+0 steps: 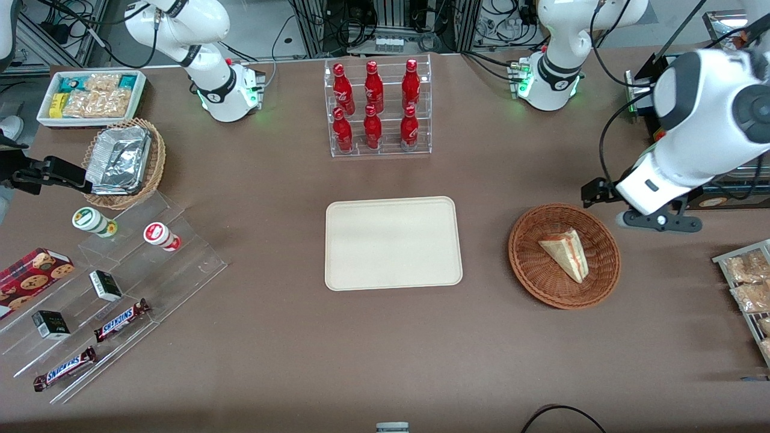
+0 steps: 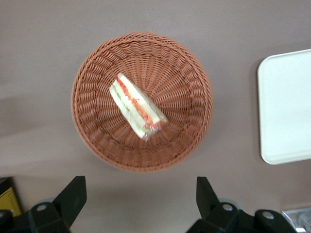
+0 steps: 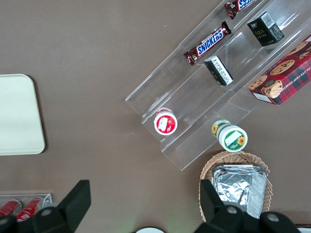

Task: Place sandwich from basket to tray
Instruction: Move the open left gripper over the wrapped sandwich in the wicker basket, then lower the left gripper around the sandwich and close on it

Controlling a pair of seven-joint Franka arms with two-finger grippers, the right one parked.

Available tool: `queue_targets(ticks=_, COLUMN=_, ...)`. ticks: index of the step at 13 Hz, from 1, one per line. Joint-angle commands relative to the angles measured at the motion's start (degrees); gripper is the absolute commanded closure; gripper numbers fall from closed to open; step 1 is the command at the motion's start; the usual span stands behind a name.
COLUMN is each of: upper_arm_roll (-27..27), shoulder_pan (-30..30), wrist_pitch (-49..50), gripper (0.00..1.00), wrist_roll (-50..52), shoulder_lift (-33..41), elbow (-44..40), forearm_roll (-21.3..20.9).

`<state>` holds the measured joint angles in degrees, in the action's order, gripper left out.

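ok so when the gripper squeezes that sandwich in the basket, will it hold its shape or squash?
The sandwich is probably soft: pale bread over thin red and green filling, so a firm squeeze may squash it. Its clear wrap looks glossy, possibly slippery. It lies on its side in the basket, so tipping seems unlikely. The gripper hangs open above the basket's edge.

The only wording that reads clearly is "SNICKERS", in blue letters on white across dark brown bar wrappers. Two such Snickers bars (image 1: 122,320) (image 1: 65,368) lie on the clear stepped display stand (image 1: 150,273) near the bench corner at the parked arm's end, closest to the front camera. The right wrist view shows the same word on both bars, partly cut off on one. Print on the small dark boxes (image 1: 106,285) and the round lidded cups (image 1: 161,236) cannot be read.
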<state>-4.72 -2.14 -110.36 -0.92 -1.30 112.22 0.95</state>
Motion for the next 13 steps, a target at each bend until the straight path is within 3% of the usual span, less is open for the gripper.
queue_targets(ticks=1, upper_arm_roll=0.3, shoulder_pan=-0.1, wrist_pitch=-10.4, gripper=0.00, wrist_roll=-0.5, shoulder_lift=1.4, elbow=8.3, forearm_roll=-0.5)
queue_targets(ticks=3, upper_arm_roll=0.4, shoulder_pan=-0.1, wrist_pitch=-17.3, gripper=0.00, wrist_roll=1.2, shoulder_lift=0.8, elbow=12.7, forearm_roll=-0.4)
queue_targets(ticks=6, upper_arm_roll=1.3, shoulder_pan=-0.1, wrist_pitch=-19.8, gripper=0.00, wrist_roll=10.9, shoulder_lift=-2.2, elbow=13.0, forearm_roll=-0.4)
queue_targets(ticks=10, upper_arm_roll=1.3, shoulder_pan=-0.4, wrist_pitch=-24.0, gripper=0.00, wrist_roll=37.1, shoulder_lift=-4.7, elbow=13.5, forearm_roll=-0.5)
queue_targets(ticks=13, upper_arm_roll=1.2, shoulder_pan=-0.4, wrist_pitch=-25.4, gripper=0.00, wrist_roll=50.9, shoulder_lift=-6.5, elbow=13.2, forearm_roll=-0.4)
